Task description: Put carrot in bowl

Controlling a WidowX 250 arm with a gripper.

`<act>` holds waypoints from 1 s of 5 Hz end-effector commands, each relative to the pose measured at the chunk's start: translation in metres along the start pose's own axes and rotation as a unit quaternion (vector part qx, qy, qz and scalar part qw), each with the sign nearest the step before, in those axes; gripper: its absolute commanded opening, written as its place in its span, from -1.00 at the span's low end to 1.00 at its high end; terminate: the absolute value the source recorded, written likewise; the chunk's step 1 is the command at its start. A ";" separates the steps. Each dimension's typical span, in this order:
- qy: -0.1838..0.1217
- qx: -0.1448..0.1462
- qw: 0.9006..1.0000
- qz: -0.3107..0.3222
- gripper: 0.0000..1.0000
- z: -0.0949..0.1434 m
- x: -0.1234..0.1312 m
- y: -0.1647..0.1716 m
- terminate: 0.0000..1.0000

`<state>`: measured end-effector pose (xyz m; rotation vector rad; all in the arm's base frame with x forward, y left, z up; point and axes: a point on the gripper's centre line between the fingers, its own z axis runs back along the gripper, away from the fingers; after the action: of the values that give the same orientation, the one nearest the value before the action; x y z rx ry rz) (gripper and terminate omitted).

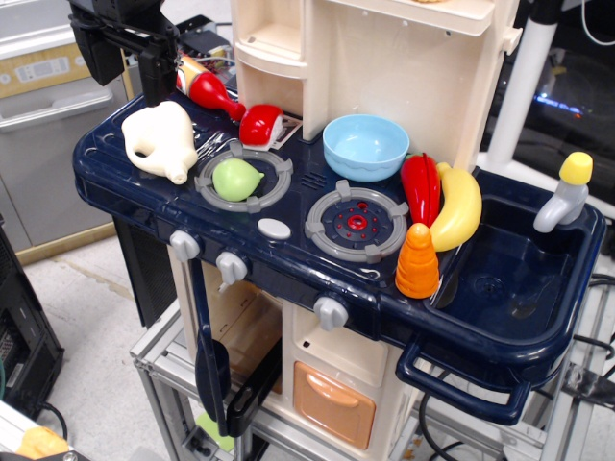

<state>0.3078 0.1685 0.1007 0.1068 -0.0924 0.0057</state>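
The carrot (418, 262) is a stubby orange ridged cone standing upright on the toy stove's front right, beside the sink. The light blue bowl (365, 147) sits empty behind the right burner (356, 224). A red chili pepper (420, 187) and a yellow banana (458, 206) lie between the bowl and the carrot. My gripper (144, 43) is a black shape at the top left, far from the carrot and above the cream pitcher. Its fingers are hard to make out, but it is open.
A cream pitcher (161, 141) lies at the left. A green fruit (236, 179) sits on the left burner. A red bottle (211, 89) and a red-white piece (260, 125) lie at the back. The dark sink (509, 269) with a tap (565, 192) is right. The cream backboard (384, 58) rises behind.
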 end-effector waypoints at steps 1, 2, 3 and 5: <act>0.000 0.000 1.000 0.000 1.00 0.000 0.000 0.000 -1.00; 0.014 -0.013 1.000 -0.007 1.00 0.029 -0.005 -0.047 -1.00; 0.000 -0.034 0.998 -0.044 1.00 0.048 -0.011 -0.093 -1.00; -0.013 -0.034 0.999 0.037 1.00 0.067 -0.005 -0.191 -1.00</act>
<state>0.2931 -0.0467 0.1304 0.0268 -0.0717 0.1202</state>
